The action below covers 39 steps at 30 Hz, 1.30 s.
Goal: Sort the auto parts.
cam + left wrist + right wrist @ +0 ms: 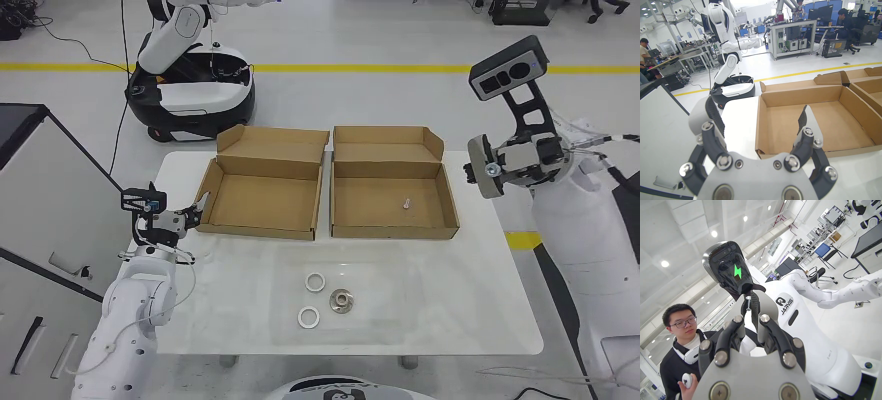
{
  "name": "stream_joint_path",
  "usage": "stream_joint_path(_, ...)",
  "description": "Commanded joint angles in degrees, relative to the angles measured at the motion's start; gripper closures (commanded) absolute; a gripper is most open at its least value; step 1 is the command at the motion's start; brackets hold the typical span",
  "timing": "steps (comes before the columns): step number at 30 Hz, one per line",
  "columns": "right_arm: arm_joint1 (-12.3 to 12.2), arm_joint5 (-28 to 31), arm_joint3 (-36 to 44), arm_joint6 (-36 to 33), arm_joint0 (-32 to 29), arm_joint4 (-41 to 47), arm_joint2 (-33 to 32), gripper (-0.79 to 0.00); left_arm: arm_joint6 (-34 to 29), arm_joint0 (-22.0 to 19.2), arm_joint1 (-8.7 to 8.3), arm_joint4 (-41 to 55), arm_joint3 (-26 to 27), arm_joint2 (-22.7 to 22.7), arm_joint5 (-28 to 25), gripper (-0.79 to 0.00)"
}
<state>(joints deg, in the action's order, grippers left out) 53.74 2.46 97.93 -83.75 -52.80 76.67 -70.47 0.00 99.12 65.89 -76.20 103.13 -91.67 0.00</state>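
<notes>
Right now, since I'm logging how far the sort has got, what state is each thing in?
Left gripper: open, empty.
Right gripper: shut on a small bolt.
Left box: lid open, empty.
Right box: lid open, one small metal part inside.
Farther white ring: flat on the table, unsorted.
Nearer white ring: same.
Flanged metal part: on the table beside the rings.

Rings (315,282), hub (342,299) on table (450,300); bolt (407,201) in box (370,205)

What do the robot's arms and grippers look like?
The left arm is smooth, rounded and white. Both the left gripper and right gripper have a silver metal plate with shiny round screws, black curved links, and two pale fingers lined with rough black pads.
</notes>
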Motion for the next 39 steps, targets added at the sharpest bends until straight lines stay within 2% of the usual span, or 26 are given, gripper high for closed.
stream_joint_path(1, 0.0, 0.0, 0.0, 0.0, 0.0, 0.0, 0.0, 0.0, 0.0, 0.0, 0.0, 0.0, 0.0, 0.0, 0.0, -0.785)
stream_joint_path(10, 0.0, 0.0, 0.0, 0.0, 0.0, 0.0, 0.0, 0.0, 0.0, 0.0, 0.0, 0.0, 0.0, 0.0, 0.0, -0.785)
stream_joint_path(13, 0.0, -0.4, 0.2, 4.4, -1.0, -1.7, -0.9, 0.0, 0.0, 0.0, 0.0, 0.0, 0.0, 0.0, 0.0, -0.785)
stream_joint_path(19, -1.0, -8.5, 0.1, 14.9, -1.0, -12.8, -4.0, 0.0, 0.0, 0.0, 0.0, 0.0, 0.0, 0.0, 0.0, -0.785)
stream_joint_path(25, -2.4, -21.0, 0.2, 21.8, 1.8, -33.2, -4.3, 0.0, 0.0, 0.0, 0.0, 0.0, 0.0, 0.0, 0.0, -0.785)
stream_joint_path(30, -3.5, -29.7, 0.9, 23.1, 4.9, -50.8, -1.3, 0.0, 0.0, 0.0, 0.0, 0.0, 0.0, 0.0, 0.0, -0.785)
stream_joint_path(39, -4.3, -36.3, -0.1, 20.6, 11.2, -76.1, 8.0, 0.0, 0.0, 0.0, 0.0, 0.0, 0.0, 0.0, 0.0, -0.785)
